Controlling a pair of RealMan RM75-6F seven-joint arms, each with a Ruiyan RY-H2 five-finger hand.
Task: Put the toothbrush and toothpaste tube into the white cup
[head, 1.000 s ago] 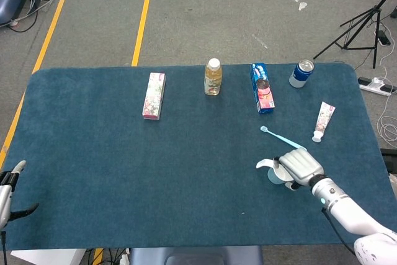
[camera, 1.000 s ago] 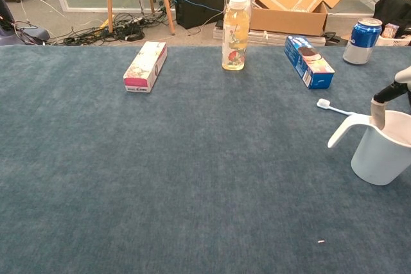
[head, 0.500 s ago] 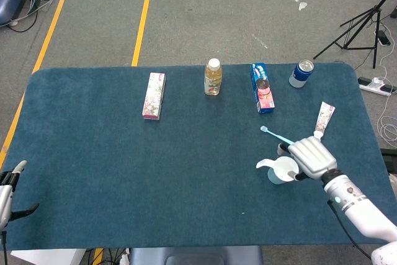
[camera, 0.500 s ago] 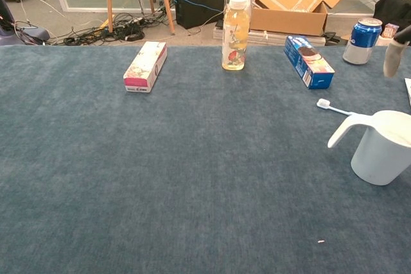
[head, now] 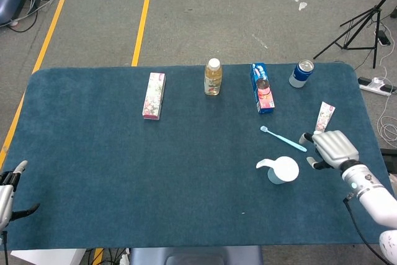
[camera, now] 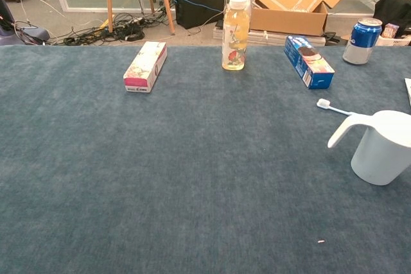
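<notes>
Off the cup and away to the right goes the right hand (head: 333, 149): a second ago it sat over the white plastic cup with the curved handle (head: 283, 169), and now it hovers just right of it, near the tail end of the light blue toothbrush (head: 283, 138). Fingers are curled downward with nothing in them, and whether they touch the cloth cannot be told from above. The chest view no longer shows this hand at all.

Just beyond it, toward the far right, the white toothpaste tube with a pink printed body (head: 322, 120) lies flat, cap end nearest the hand. The toothbrush lies flat too, bristles pointing far-left, handle running toward the hand. The cup stands upright, nearer than both, with nothing visible inside it.

So neither item is in yet; this looks like the reach for the first pick, toothbrush or tube, both close by. Next move calls for lowering onto one, pinching it off the blue cloth table (head: 124, 172), then tipping it upright over the cup's mouth.

Down at the near left corner the left hand (head: 9, 193) idles, fingers apart, holding nothing.

Along the far side stand a pink floral box (head: 154, 95), a clear bottle of yellow drink (head: 213, 77), a blue snack box (head: 262, 87) and a blue drinks can (head: 301, 73).
</notes>
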